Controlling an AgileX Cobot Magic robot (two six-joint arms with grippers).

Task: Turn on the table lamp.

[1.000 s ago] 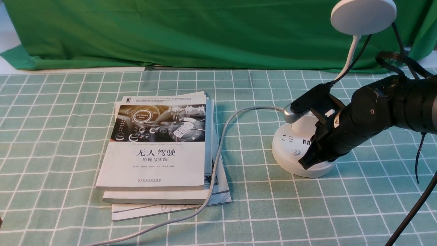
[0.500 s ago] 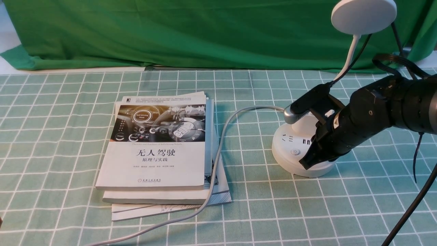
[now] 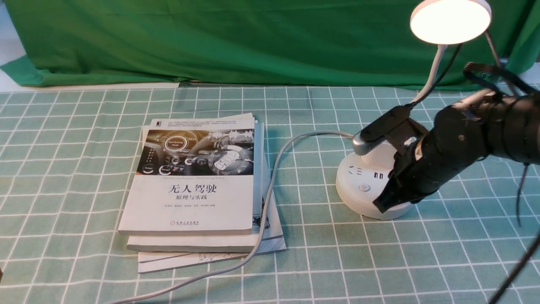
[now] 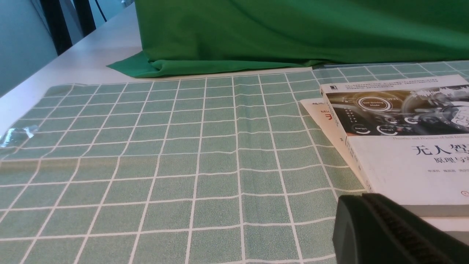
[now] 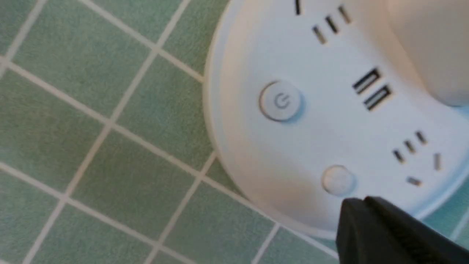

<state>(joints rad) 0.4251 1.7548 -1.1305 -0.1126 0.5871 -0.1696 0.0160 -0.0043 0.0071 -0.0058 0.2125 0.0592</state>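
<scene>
Front view: the table lamp (image 3: 371, 192) stands at the right of the frame on the checked cloth (image 3: 84, 169). Its disc head (image 3: 450, 21) glows at the upper right, so the task is judged done. The right gripper (image 3: 382, 205) has its fingers pressed together into one tapered tip holding nothing, set at the lower right rim of the round base (image 3: 358, 202). The grey cord (image 3: 274, 169) runs left from the base and across the stacked books (image 3: 198, 181).

Left wrist view: the lamp is not in frame. The left gripper (image 4: 381, 227) sits at the lower right, apparently pressed together and empty, near a corner of the books.

Right wrist view: the power button (image 5: 281, 101) is at centre and a small round button (image 5: 337, 179) lies just beside the dark fingertip at the lower right.

Handling, as judged: light, smooth plastic on a broad, steady base with a thin neck (image 3: 434, 67). It should not be gripped. Contact belongs on a button, pressed straight down, as a sideways push could slide the base on the cloth.
</scene>
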